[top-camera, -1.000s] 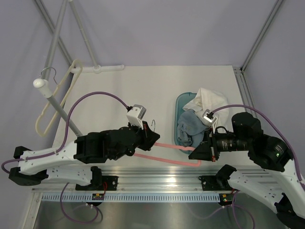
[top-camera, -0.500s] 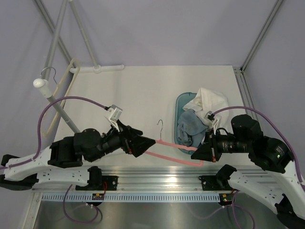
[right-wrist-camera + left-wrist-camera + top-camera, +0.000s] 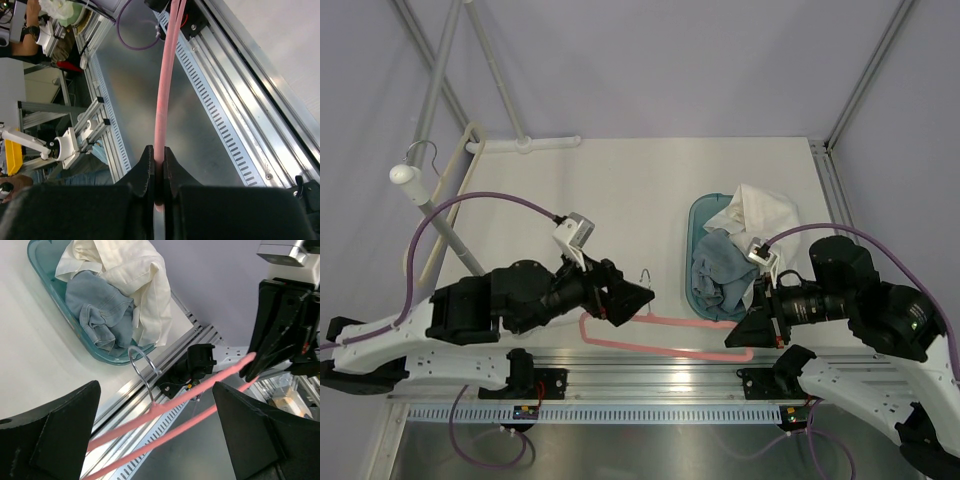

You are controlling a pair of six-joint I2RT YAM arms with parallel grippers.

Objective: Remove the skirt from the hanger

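While the right gripper pinches one end of the pink hanger, the left gripper stands wide open around its neck. The hanger is bare. The skirt, seemingly the blue denim, lies crumpled in the basket on the table; it looks soft and limp, and is best taken at a thick fold.

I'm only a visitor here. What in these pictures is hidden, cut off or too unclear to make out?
1. Which garment is the skirt: in the top and left wrist views, the white cloth and blue denim lie crumpled in the basket, and folds hide their shapes.
2. Pink hanger: in the left wrist view, the bottom edge cuts off its near end.
3. Right gripper: in the top view, its own body hides where it clamps the hanger.
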